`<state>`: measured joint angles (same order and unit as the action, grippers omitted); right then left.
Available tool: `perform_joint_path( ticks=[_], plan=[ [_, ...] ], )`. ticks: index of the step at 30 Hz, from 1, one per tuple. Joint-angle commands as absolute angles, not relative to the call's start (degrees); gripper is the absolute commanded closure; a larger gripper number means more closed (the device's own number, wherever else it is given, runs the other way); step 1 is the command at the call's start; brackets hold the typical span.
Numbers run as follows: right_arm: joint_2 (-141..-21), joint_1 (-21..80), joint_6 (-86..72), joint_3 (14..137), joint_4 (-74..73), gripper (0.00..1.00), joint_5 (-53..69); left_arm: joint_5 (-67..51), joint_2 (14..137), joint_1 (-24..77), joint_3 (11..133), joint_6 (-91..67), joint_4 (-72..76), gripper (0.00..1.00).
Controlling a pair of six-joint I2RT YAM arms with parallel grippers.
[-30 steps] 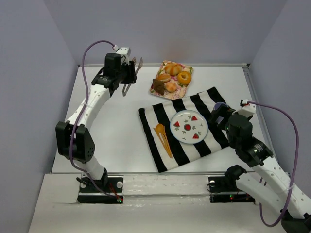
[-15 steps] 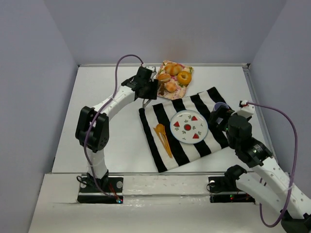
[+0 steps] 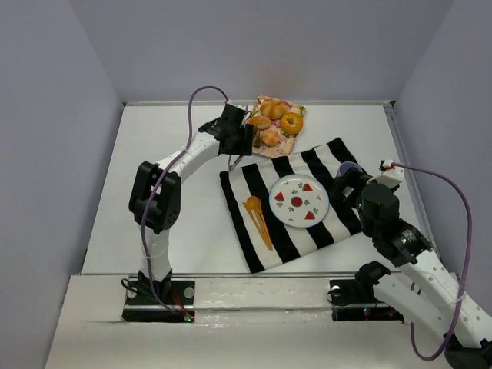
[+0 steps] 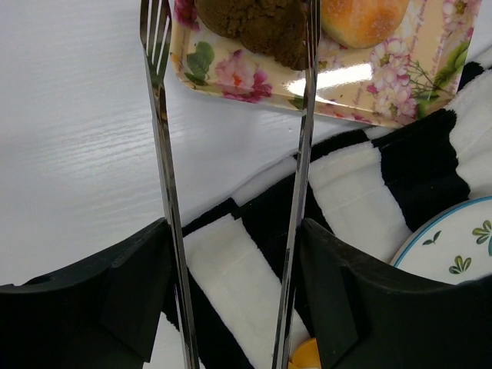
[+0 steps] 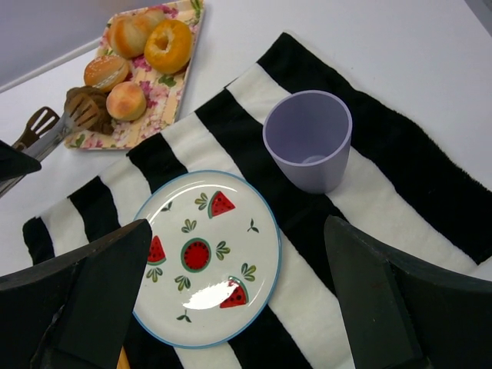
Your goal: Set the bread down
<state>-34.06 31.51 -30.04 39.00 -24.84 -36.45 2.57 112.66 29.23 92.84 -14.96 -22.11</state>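
Tongs (image 4: 298, 184) of bare metal stick out from the left gripper (image 4: 234, 227), whose two black fingers (image 4: 123, 292) press on the outer sides of the long arms and hold them. The tongs are spread, not pinching anything: their forked ends reach past the near edge of a flowered tray (image 4: 231, 73), one end over the table beside the tray and apart from the food, the other right against the side of the dark brown piece (image 4: 257, 23). That lumpy piece lies on the tray between the two ends, and the round golden bun (image 4: 361, 19) sits just beside it on the same tray. Further back on the tray, in the right wrist view, lie a bagel (image 5: 169, 44) and two more rolls. The tray touches the far edge of a black-and-white striped cloth (image 4: 361, 177) spread on the white table (image 3: 169, 223). On the cloth stand a watermelon-patterned plate (image 5: 257, 223) with nothing on it, a lilac cup (image 5: 307, 138) near it, and orange cutlery (image 3: 257, 215) on the plate's other side. The right gripper (image 5: 238, 223) hangs beside the lilac cup with its fingers wide apart, holding nothing.
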Motion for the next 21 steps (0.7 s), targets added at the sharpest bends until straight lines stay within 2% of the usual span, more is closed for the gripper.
perform_joint_path(
  ticks=[1, 6, 9, 16, 21],
  plan=[
    [-33.1, 31.5, -30.8, 38.8, -22.3, 0.00, -38.6, 1.3, 113.0, 29.6, 96.2, -15.3, -21.1, 0.26],
    [-33.0, 31.5, -30.8, 38.8, -22.3, 0.00, -39.0, -1.4, 113.1, 29.6, 96.2, -15.7, -19.6, 0.25],
    [-33.0, 31.5, -30.8, 38.7, -22.3, 0.00, -39.2, 1.5, 115.2, 29.6, 98.8, -16.5, -21.6, 0.25],
    [-32.3, 31.5, -30.8, 38.5, -22.4, 0.00, -40.0, 3.7, 119.7, 29.6, 103.3, -17.6, -24.1, 0.30],
    [-31.7, 31.5, -30.6, 38.5, -22.3, 0.00, -40.2, 4.4, 121.0, 29.6, 105.8, -18.0, -25.7, 0.42]
  ],
)
